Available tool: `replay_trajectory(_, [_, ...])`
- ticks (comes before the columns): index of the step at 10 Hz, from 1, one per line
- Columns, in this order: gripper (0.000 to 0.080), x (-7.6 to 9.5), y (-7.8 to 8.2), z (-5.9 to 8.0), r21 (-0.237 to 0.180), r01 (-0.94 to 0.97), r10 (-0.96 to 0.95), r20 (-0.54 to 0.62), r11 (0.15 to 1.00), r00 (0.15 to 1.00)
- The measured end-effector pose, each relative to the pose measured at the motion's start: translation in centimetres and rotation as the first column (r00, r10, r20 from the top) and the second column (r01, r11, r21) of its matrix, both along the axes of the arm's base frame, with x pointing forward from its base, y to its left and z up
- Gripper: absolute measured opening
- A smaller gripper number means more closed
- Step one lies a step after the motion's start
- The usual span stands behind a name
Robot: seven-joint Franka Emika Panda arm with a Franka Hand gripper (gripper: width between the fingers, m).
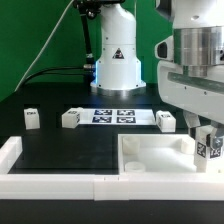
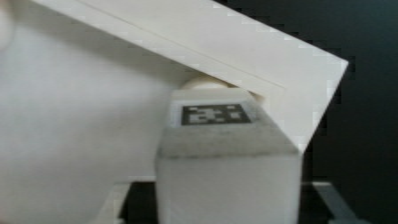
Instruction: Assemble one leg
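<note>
the tool grips a tagged leg over the white panel's corner.

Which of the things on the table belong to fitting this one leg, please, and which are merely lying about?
In the job: the held leg, the gripper, the white panel.

Lying about: three loose legs, the marker board, the border rails.

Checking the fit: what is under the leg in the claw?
Under the leg held by the claw lies the white panel, near its corner. The leg's lower end and any socket below are covered.
</note>
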State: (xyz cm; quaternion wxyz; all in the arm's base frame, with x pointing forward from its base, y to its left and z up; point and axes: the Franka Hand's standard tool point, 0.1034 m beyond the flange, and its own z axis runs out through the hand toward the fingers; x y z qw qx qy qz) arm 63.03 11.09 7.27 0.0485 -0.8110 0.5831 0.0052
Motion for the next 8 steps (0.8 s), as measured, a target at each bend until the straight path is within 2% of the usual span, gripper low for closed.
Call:
replay_trajectory(1, [0.0292, -0.02, -0.01, 0.0, 0.002, 0.056, -0.056, -0.006, 0.998, 0.998])
replay_trajectory(4, [0.0292, -0.01, 0.05, -0.02, -0.001, -0.022, 0.022, 0.002, 1.0, 1.0])
replay_trajectory(5, [0.0475, -0.08, 0.2, -0.13, -0.008, -0.135, 0.135, 0.01, 0.991, 0.991])
replay_trajectory(6, [0.059, -0.25, 0.47, -0.3, -0.015, -0.275, 0.275, 0.019, 0.961, 0.961])
replay_trajectory(7, [0.059, -0.29, 0.64, -0.3, -0.022, -0.38, 0.38, 0.026, 0.925, 0.925])
replay_trajectory(8, [0.0636, -0.26, 0.69, -0.26, -0.029, -0.464, 0.464, 0.033, 0.886, 0.885])
